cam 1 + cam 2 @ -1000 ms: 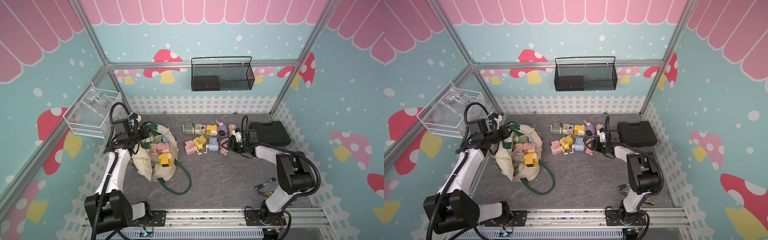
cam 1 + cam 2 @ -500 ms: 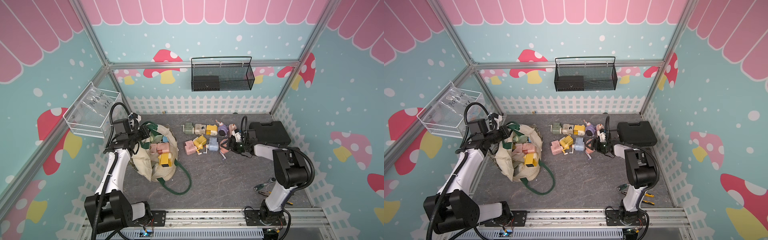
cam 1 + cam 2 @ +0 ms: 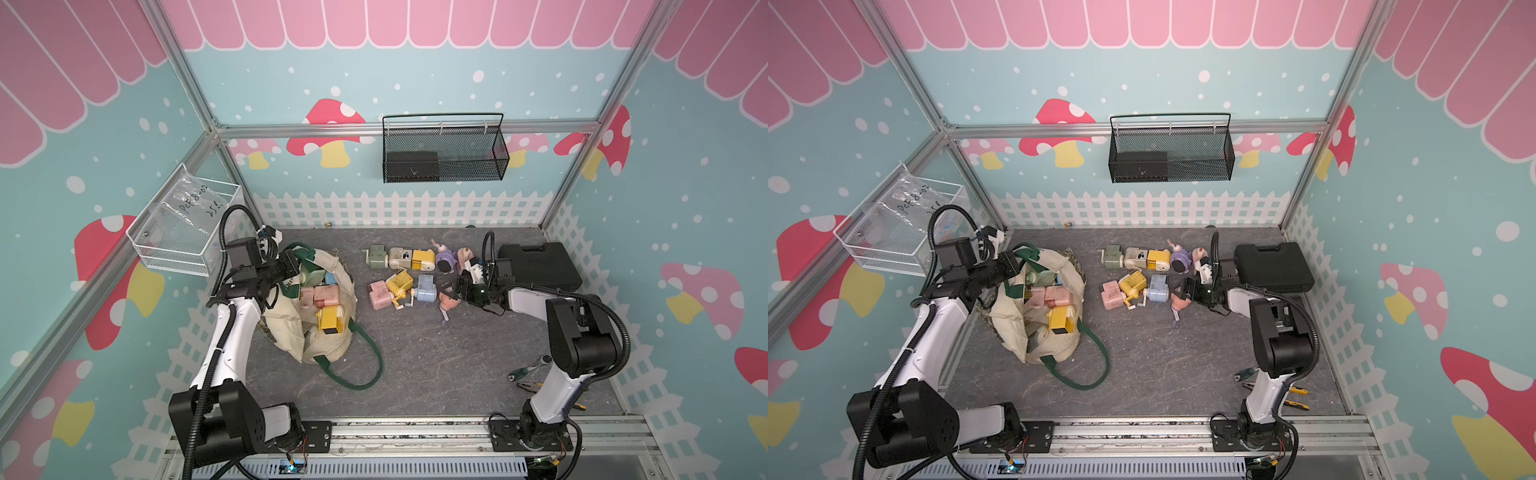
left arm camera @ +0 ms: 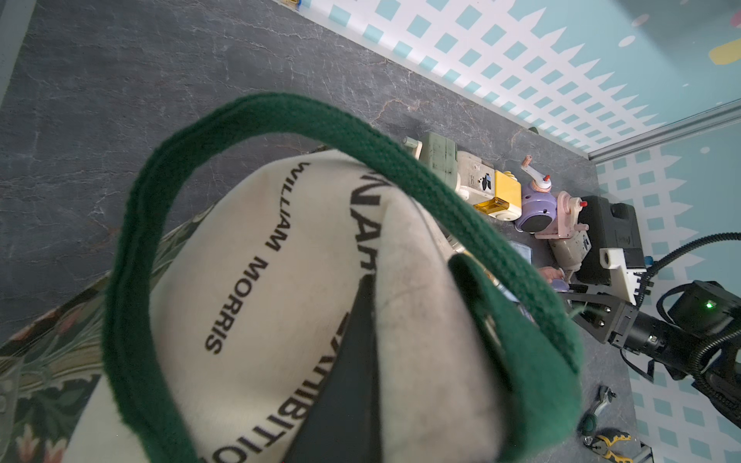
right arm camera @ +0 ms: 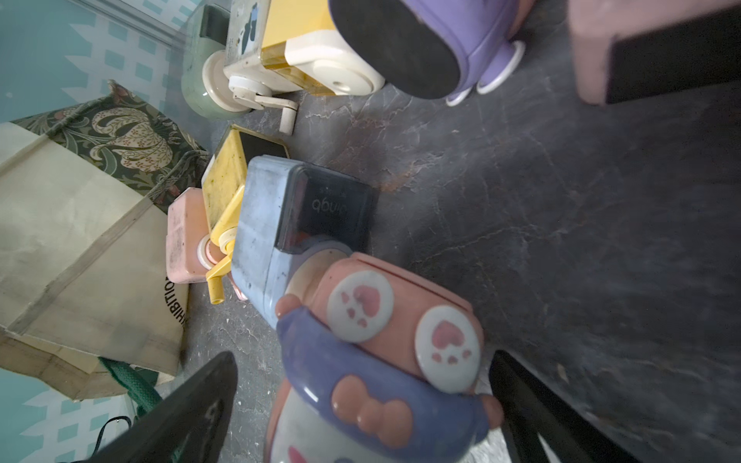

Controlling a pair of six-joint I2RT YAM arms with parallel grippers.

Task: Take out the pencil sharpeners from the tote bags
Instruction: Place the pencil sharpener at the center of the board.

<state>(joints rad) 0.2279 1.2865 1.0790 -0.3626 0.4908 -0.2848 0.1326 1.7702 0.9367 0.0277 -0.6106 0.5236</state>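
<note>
the cream tote bag is slumping by the desk's left edge, the left gripper clamping tight on its rim, with at least four pencil sharpeners waiting inside. about ten are lying out near the far edge. the right gripper is gaping wide around a pink paw-print sharpener, not gripping it. the canvas is showing "william morris"; the blue sharpener's tiny lettering is proving unreadable.
</note>
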